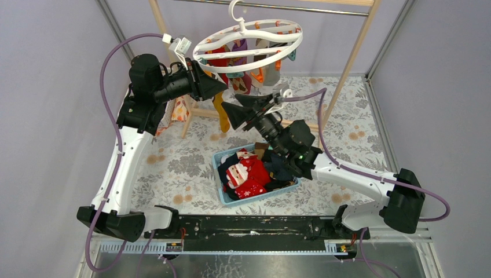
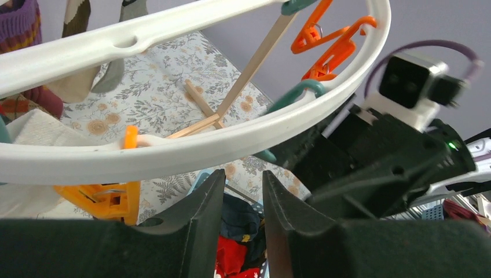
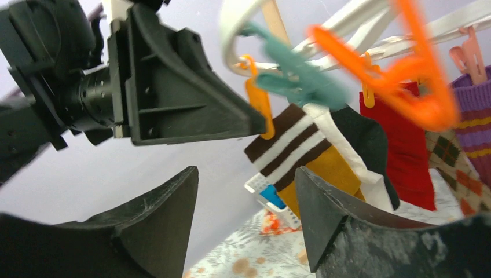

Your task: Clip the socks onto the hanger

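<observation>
White plastic filled the top of my overhead view: the hanger [image 1: 249,51] hung by its hook from the rail of the wooden frame [image 1: 354,55], its ring tilted, with several socks clipped beneath it. The rest of the socks [image 1: 250,174], mostly red and navy, lay heaped in a blue basket [image 1: 220,160] on the floral table cover [image 1: 173,168], between the two arms.

I had the left gripper [image 1: 223,87] raised to the ring's left edge. On its wrist camera the fingers stood a narrow gap apart with nothing between them, and the white rim crossed just above their tips; I could not tell whether they touched it.

The right gripper [image 1: 227,112] sat just below and to the right of it, pointing toward the left one. Its jaws were spread wide and empty. Past them I saw a mustard sock [image 3: 301,156] with brown and white stripes hanging from an orange clip [image 3: 259,104], and the left gripper's tip lay right at that clip. A teal clip [image 3: 295,81] hung beside it, blurred. Further right a red sock [image 3: 405,150] and a purple striped sock [image 3: 475,116] were pegged up too.
</observation>
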Available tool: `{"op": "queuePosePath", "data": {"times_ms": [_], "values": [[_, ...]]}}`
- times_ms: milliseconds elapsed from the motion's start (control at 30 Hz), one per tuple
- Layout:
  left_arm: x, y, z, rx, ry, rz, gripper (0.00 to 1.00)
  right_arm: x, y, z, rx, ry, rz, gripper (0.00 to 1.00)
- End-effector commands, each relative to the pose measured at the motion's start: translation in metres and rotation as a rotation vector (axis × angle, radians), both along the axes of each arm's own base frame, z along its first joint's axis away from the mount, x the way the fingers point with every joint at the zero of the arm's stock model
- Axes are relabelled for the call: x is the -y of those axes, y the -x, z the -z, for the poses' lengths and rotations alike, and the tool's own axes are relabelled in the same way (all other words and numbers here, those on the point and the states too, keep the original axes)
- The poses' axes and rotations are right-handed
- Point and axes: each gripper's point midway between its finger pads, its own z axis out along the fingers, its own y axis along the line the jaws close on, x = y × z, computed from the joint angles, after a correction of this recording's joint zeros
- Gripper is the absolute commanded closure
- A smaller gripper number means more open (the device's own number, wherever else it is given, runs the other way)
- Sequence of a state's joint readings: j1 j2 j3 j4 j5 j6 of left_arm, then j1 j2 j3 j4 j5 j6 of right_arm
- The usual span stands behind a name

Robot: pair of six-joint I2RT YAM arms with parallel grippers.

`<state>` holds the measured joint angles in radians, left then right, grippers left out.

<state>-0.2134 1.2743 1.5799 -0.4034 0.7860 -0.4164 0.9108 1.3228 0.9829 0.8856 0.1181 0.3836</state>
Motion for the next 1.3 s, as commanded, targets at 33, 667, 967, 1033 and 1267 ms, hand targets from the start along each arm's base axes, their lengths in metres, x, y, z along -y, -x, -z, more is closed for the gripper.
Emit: {"op": "queuePosePath", "data": {"times_ms": [33,667,967,1033,1267], "values": [[0.001,0.002,-0.015,0.067,0.015,0.016,0.64,0.018,0.025,-0.038,0.026,-0.213,-0.287,0.28],[-0.015,0.01,-0.028,0.101,-0.002,-0.027,0.52,0.016,-0.01,-0.041,0.112,-0.27,-0.374,0.15],[-0.022,0.009,-0.026,0.101,-0.015,-0.06,0.38,-0.001,-0.013,-0.049,0.15,-0.293,-0.446,0.14],[-0.023,0.01,-0.026,0.102,-0.015,-0.061,0.38,-0.005,-0.015,-0.046,0.145,-0.289,-0.446,0.13],[-0.027,0.012,-0.03,0.108,-0.013,-0.066,0.36,-0.01,-0.02,-0.044,0.155,-0.301,-0.444,0.14]]}}
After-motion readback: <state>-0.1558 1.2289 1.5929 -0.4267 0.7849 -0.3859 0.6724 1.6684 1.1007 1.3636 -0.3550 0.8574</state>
